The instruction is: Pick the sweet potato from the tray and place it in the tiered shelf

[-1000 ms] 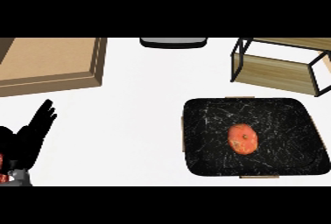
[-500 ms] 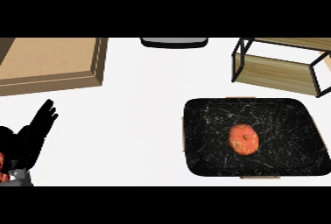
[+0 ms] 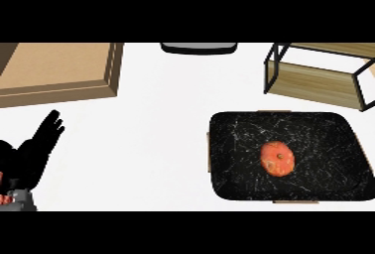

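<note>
An orange sweet potato lies near the middle of a black marbled tray at the right of the counter. Behind the tray, at the far right, stands the tiered shelf, a black wire frame with wooden boards. My left hand rests open at the lower left edge, fingers straight and pointing up, far from the tray. No right hand shows in the view.
A large wooden box occupies the far left of the counter. A dark round object with a grey rim sits at the back edge in the middle. White counter lies between my left hand and the tray.
</note>
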